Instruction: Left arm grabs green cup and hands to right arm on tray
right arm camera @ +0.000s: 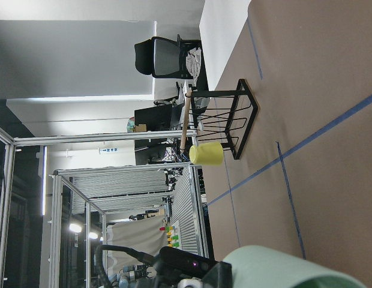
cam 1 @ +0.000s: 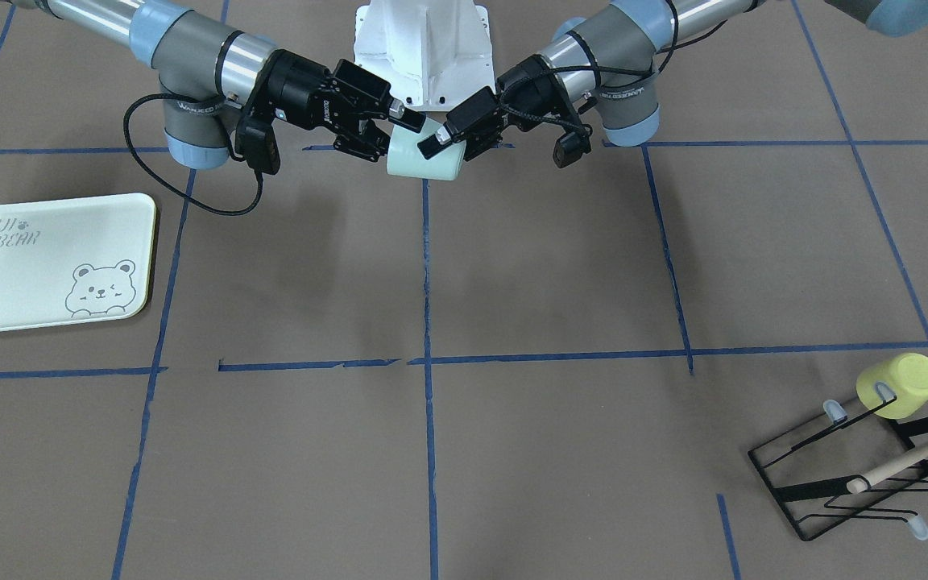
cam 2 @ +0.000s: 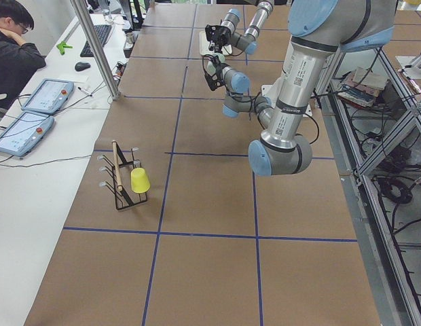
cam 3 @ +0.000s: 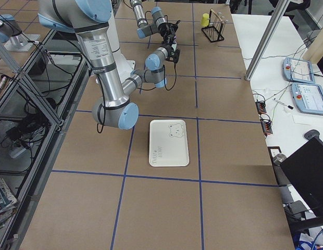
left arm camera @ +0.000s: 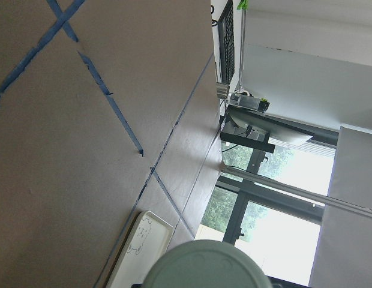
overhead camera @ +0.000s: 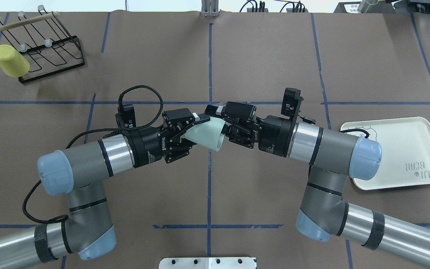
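Both arms are pointing at each other in the middle of the overhead frame, and the green cup point(overhead camera: 207, 135) is hanging in the air between them, off the counter point(overhead camera: 274, 67). It is lying on its side, with its narrow base toward the left arm point(overhead camera: 88, 160) and its open mouth facing the right arm point(overhead camera: 334, 145). The left gripper point(overhead camera: 194, 131) is clamping the cup near its base; one white-padded finger is pressing along the upper wall and the other is mostly hidden under it. From the other side the right gripper point(overhead camera: 220, 121) is straddling the mouth end, a finger sitting on either side of the rim. They look to be touching, but I cannot tell whether they are actually squeezing. The left wrist view is showing the cup's round base along its bottom edge, and the right wrist view is catching the pale wall at its bottom too. The tray point(overhead camera: 405, 142) is lying flat at the right of the overhead frame, well apart from the cup, with the right arm's blue elbow cap covering part of its left edge. In the upper left corner, a yellow-green cup point(overhead camera: 11, 61) is sitting tilted over a prong of the black wire rack point(overhead camera: 50, 48).
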### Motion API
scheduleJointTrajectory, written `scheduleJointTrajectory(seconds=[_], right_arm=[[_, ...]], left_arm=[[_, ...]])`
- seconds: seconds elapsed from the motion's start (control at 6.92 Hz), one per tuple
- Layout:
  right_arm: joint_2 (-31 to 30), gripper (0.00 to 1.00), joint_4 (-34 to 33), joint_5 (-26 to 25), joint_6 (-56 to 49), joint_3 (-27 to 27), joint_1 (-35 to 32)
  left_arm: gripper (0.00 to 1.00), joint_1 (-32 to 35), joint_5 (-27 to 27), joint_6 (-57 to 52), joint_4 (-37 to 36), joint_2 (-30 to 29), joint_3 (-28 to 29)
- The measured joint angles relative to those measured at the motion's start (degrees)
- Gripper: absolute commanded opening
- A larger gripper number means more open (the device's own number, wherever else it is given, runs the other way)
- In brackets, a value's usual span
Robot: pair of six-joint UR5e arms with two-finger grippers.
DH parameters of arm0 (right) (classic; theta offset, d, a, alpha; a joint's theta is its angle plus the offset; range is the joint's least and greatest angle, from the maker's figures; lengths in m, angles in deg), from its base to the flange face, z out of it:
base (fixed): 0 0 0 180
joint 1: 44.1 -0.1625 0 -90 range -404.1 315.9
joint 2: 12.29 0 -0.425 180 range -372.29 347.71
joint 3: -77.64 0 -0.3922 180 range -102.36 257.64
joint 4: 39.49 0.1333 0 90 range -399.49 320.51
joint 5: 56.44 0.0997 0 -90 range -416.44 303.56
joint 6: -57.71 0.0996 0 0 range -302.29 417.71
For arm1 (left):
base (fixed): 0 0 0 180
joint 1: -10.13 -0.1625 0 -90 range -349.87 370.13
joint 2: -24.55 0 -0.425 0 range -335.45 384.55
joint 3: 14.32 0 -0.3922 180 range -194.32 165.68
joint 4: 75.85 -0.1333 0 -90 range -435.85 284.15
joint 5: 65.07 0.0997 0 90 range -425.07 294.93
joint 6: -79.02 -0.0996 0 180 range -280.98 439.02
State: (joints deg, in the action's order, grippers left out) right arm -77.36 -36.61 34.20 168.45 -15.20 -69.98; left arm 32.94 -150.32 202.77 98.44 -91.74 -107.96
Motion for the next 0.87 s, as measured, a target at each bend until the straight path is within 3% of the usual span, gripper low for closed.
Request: scheduleJointTrajectory(seconds=[0.87], right_arm=[[-0.7, 0.58, 0.1, 1.8, -0.1, -0.4, 0.8]], left_arm=[[0.58, 0.0, 0.0, -0.1, 0.0, 0.0, 0.0]])
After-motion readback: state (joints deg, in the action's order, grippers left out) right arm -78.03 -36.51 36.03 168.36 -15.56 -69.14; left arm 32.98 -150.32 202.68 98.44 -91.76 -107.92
